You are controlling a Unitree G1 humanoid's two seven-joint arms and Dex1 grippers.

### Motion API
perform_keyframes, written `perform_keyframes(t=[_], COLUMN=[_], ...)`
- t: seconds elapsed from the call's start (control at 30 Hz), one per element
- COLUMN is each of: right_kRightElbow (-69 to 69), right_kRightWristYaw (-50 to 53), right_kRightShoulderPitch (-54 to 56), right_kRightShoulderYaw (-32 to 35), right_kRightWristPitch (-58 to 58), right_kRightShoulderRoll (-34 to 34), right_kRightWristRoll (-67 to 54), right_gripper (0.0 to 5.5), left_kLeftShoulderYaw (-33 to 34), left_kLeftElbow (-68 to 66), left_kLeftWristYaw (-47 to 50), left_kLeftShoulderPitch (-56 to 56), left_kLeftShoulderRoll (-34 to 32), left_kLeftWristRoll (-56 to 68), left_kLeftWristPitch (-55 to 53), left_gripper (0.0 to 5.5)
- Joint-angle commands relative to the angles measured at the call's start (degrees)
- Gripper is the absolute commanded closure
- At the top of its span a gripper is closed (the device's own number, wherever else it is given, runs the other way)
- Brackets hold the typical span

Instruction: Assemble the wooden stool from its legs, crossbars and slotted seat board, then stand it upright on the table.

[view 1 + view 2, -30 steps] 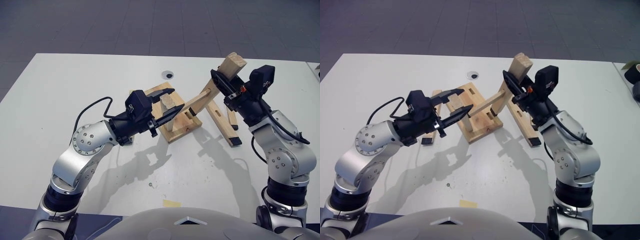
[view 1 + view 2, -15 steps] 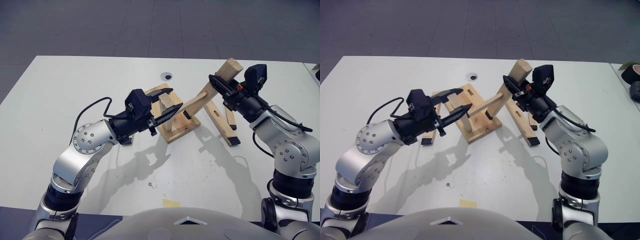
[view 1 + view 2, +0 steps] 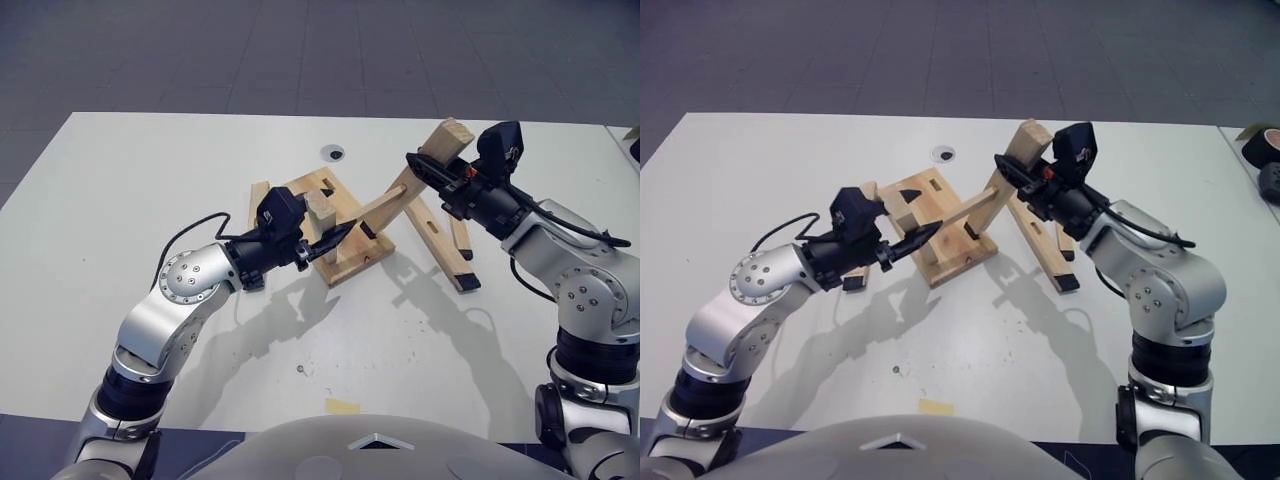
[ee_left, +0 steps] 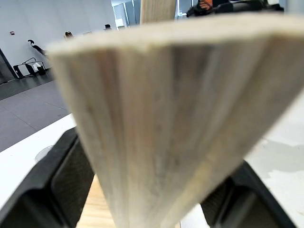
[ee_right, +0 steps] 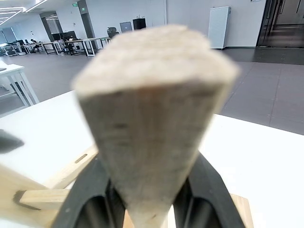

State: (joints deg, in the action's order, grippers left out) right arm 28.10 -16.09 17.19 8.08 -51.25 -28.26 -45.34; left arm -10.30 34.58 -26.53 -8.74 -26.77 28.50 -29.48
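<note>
The slotted seat board (image 3: pixel 355 255) lies flat at mid-table. A short upright wooden piece (image 3: pixel 318 204) stands on it, and my left gripper (image 3: pixel 335 211) is open around that piece; in the left wrist view the wood (image 4: pixel 166 118) sits between both black fingers (image 4: pixel 61 190). My right gripper (image 3: pixel 430 162) is shut on the top of a tilted leg (image 3: pixel 447 135), held above the table. A crossbar (image 3: pixel 378 206) runs from that leg to the upright piece. In the right wrist view the leg's end (image 5: pixel 152 118) fills the gap between the fingers (image 5: pixel 88 202).
Another slotted leg (image 3: pixel 442 248) with black feet lies on the table under the right arm. A thin wooden strip (image 3: pixel 258 192) lies left of the board, partly under my left arm. The table has a cable hole (image 3: pixel 333 152) and a bit of tape (image 3: pixel 343 407) near its front edge.
My left gripper moved slightly lower and opened wider around the upright piece. The right gripper shifted left and lower, carrying the leg and crossbar.
</note>
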Motion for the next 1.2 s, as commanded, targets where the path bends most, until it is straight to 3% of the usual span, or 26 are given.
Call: perform_keyframes(t=[0.03, 0.4, 0.73, 1.2], right_kRightElbow=[0.03, 1.92, 3.29, 4.80], right_kRightWristYaw=[0.94, 3.46, 7.63, 13.26], right_kRightShoulderPitch=[-0.77, 2.82, 7.71, 7.90], right_kRightShoulderYaw=[-1.64, 0.04, 5.10, 5.24], right_kRightWristPitch=[-2.93, -7.88, -12.86, -12.23], right_kRightShoulderRoll=[0.77, -1.30, 0.13, 1.96], right_kRightWristRoll=[-0.06, -0.50, -5.80, -2.91], right_gripper=[4.48, 4.48, 4.48, 4.48], left_kLeftShoulderYaw=[4.62, 5.26, 4.18, 3.52], left_kLeftElbow=[1.13, 1.99, 1.65, 0.83], left_kLeftWristYaw=[2.05, 1.97, 1.72, -0.36], left_kLeftShoulderPitch=[-3.31, -4.17, -3.02, -2.85], left_kLeftShoulderRoll=[2.61, 2.68, 2.93, 2.62], left_kLeftWristRoll=[4.53, 4.74, 3.28, 1.57], left_kLeftWristPitch=[-3.06, -4.92, -4.49, -4.23], left_gripper=[1.82, 0.10, 0.10, 0.10])
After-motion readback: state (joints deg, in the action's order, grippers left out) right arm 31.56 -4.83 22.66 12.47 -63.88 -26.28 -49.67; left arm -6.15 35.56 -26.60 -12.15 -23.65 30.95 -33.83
